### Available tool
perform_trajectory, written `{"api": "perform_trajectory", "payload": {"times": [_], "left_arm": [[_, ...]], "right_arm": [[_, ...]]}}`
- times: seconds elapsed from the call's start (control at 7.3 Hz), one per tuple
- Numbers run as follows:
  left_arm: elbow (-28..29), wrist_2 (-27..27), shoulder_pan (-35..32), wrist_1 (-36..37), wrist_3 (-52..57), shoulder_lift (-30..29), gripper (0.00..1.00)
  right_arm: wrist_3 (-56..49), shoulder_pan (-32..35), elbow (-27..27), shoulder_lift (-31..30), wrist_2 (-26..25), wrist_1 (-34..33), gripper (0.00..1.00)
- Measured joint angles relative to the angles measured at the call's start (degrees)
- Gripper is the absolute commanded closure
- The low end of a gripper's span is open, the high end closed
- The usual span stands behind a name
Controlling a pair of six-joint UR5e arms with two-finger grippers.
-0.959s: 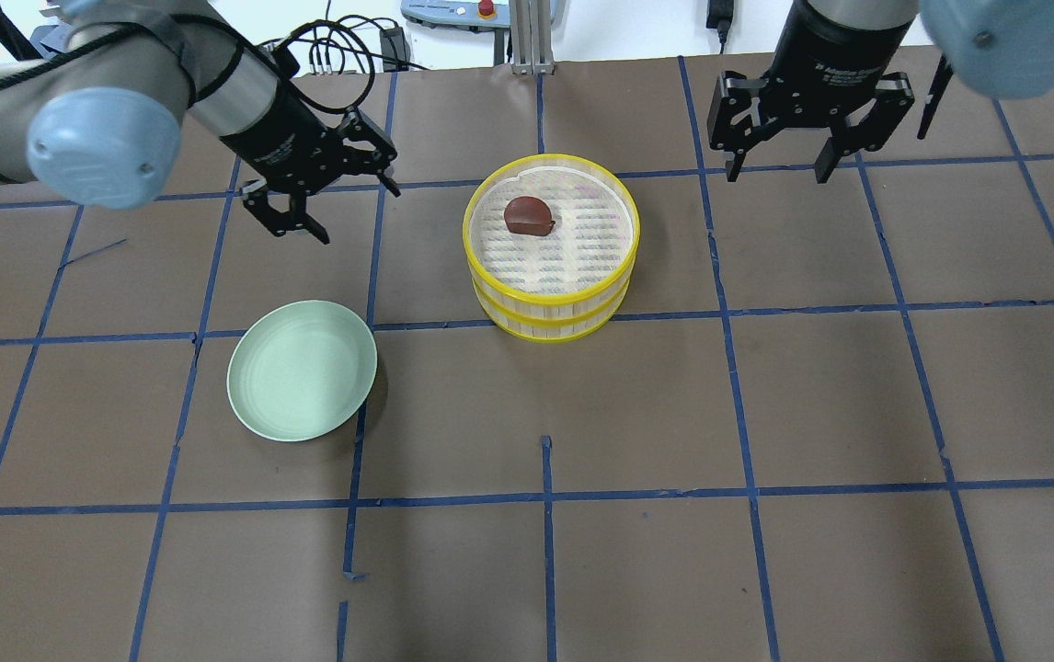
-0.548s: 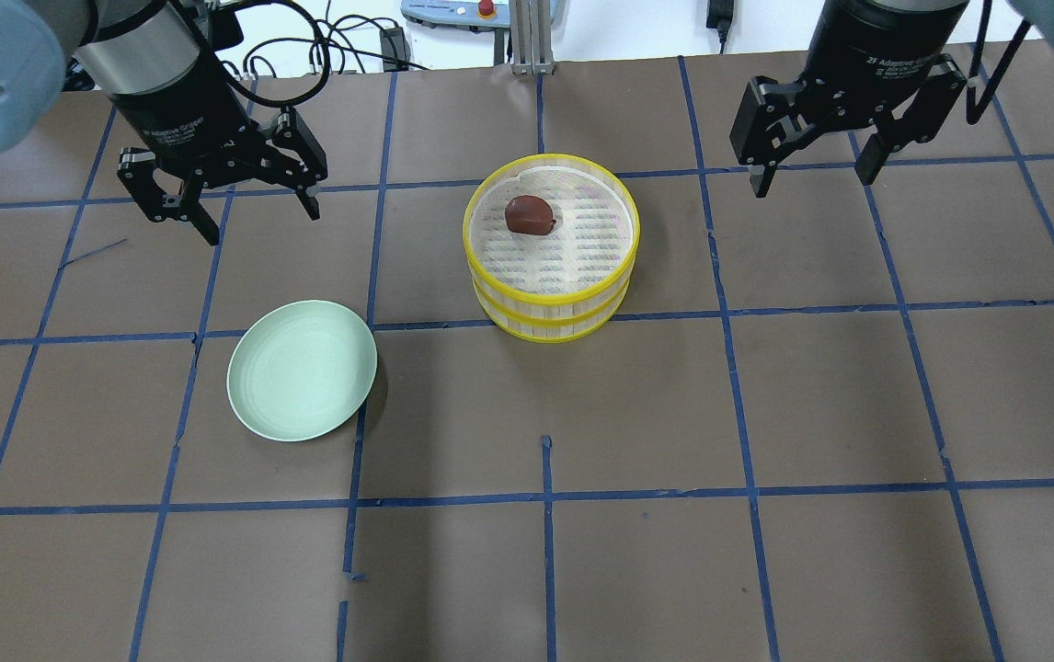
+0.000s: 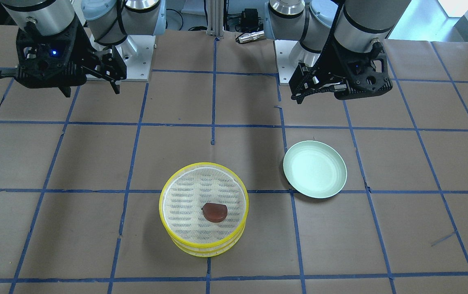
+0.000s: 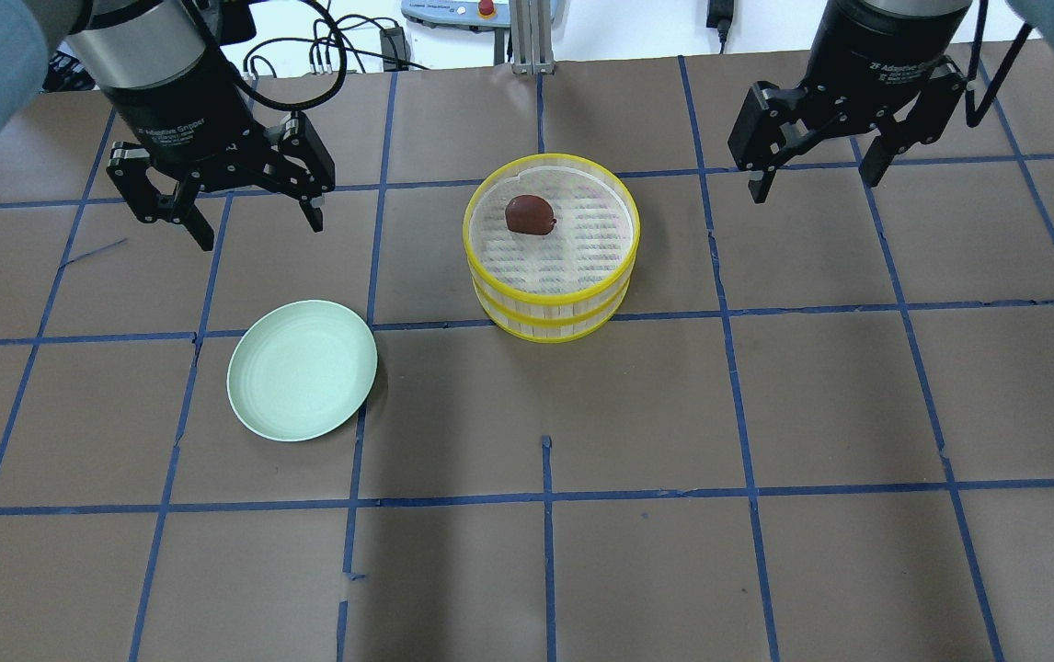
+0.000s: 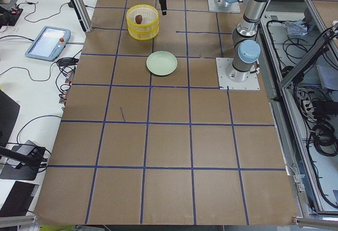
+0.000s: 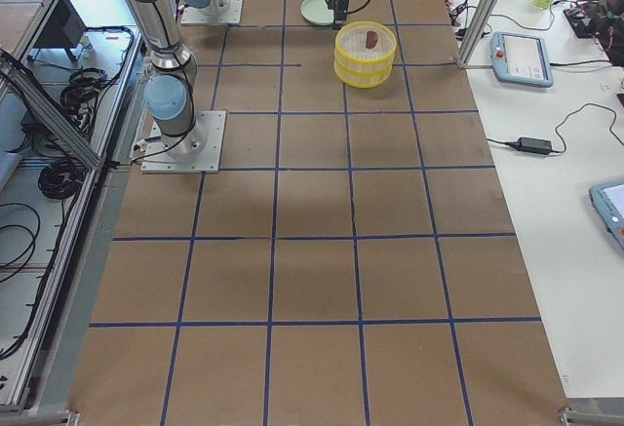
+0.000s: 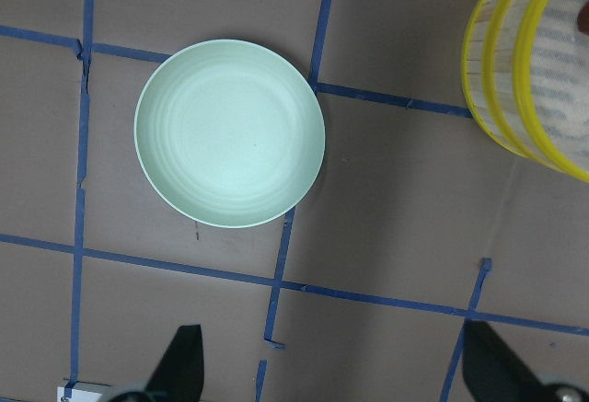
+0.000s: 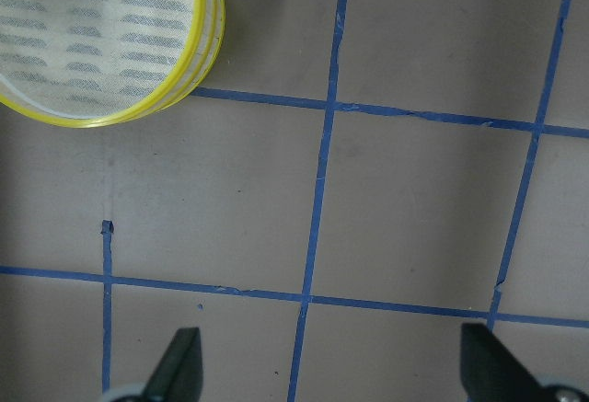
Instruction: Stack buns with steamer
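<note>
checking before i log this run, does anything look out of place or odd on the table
Nothing looks spilled or askew. The two steamer tiers sit stacked in line, with the brown bun lying off-centre on top. The green plate lies flat beside them. No white bun shows in any view.

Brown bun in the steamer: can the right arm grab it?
Probably yes. The brown bun lies uncovered on the steamer, and the right arm hangs nearby, jaws open, nothing between them.

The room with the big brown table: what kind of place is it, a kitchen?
Most likely a robot lab, not a kitchen. The left arm and right arm are mounted on a table taped into a blue grid, and a control tablet and cables sit beside it.
</note>
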Motion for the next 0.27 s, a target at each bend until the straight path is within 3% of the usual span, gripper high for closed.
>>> {"api": "perform_trajectory", "payload": {"times": [0.27], "left_arm": [[-0.3, -0.3, 0.1, 0.2, 3.2, 0.1, 0.0]], "right_arm": [[0.0, 0.0, 0.0, 0.0, 0.0, 0.0, 0.0]]}}
